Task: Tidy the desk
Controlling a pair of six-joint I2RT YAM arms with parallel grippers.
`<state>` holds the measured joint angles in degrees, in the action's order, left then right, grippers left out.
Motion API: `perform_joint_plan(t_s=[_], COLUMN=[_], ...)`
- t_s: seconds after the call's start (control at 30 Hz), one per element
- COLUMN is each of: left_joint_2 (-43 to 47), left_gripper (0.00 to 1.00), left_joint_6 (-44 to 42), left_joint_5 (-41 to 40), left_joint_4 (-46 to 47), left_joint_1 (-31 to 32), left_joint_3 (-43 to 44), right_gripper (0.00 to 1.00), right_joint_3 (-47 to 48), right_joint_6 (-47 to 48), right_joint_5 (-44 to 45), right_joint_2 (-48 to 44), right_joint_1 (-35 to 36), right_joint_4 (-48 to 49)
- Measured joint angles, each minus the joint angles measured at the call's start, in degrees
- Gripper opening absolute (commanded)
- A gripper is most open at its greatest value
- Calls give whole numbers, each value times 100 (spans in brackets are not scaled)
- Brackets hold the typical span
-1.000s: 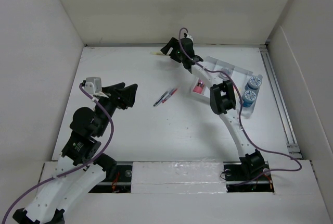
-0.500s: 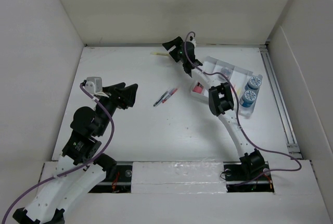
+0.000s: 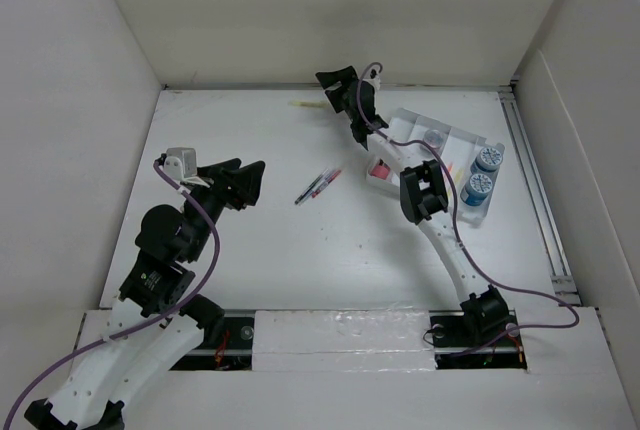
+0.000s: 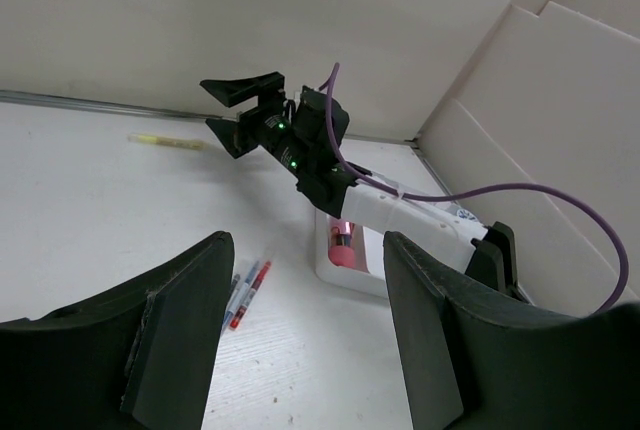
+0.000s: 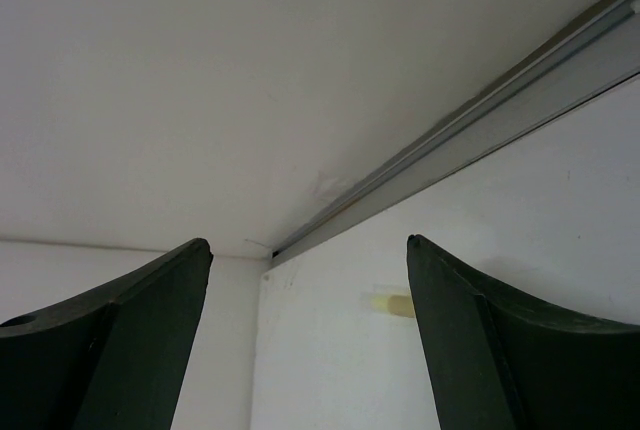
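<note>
Moved: right gripper (image 3: 326, 91) back from yellow pen (image 3: 305, 104) (perhaps highlighter), spread, empty; left gripper (image 3: 256, 181) spread, empty

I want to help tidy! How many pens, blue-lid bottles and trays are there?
Pens: 4 (three together, one yellow)
Blue-lid bottles: 2
Tray: 1
Total: 7

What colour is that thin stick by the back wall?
The stick is pale yellow, clearest in left wrist view.
</note>
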<state>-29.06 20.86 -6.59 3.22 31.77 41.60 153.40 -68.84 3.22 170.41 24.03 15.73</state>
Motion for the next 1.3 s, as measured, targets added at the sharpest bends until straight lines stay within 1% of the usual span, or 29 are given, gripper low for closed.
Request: perform_joint_plan(t_s=[0.17,0.43,0.6,0.7,0.73,0.8,0.93,0.97,1.0,1.07,1.1,1.17,1.23,1.27,1.3], left_joint_2=[7,13,72,122,140,168,201,203,203,203,203,203,203,203,203], left_gripper=[58,57,57,58,58,58,58,58,58,58,58,58,58,58,58], left_joint_6=[-7,-28,-48,-50,-52,-59,-70,-70,-70,-70,-70,-70,-70,-70,-70], left_joint_5=[-9,-13,-37,-59,-63,-76,-96,-96,-98,-94,-94,-94,-94,-94,-94], left_joint_4=[0,0,-2,-2,0,-2,-2,-2,-2,0,0,-2,-2,0,-2], left_joint_1=[0,0,0,0,0,0,0,0,0,0,0,0,0,0,0], left_joint_3=[0,0,0,0,0,0,-2,-2,-2,-2,-2,-2,-2,-2,-2], right_gripper=[83,83,84,85,84,84,84,84,84,83,77,74,63,55,45], right_joint_3=[0,-28,-295,-761,-1222,-2581,-5851,-6500,-7134,-7816,-7853,-7641,-7114,-6782,-6406], right_joint_6=[-44,-48,-57,63,142,350,782,852,911,1034,1137,1416,1716,1880,2033], right_joint_5=[0,-94,-179,-308,-372,-439,-385,-361,-337,-348,-350,-365,-393,-435,-446], right_joint_2=[0,0,-85,-428,-688,-1467,-3484,-3915,-4356,-4944,-5056,-5064,-4881,-4712,-4535], right_joint_1=[0,50,103,138,149,219,535,623,726,911,951,946,876,835,787], right_joint_4=[-85,-479,-452,-557,-487,-400,358,527,691,881,898,964,835,804,776])
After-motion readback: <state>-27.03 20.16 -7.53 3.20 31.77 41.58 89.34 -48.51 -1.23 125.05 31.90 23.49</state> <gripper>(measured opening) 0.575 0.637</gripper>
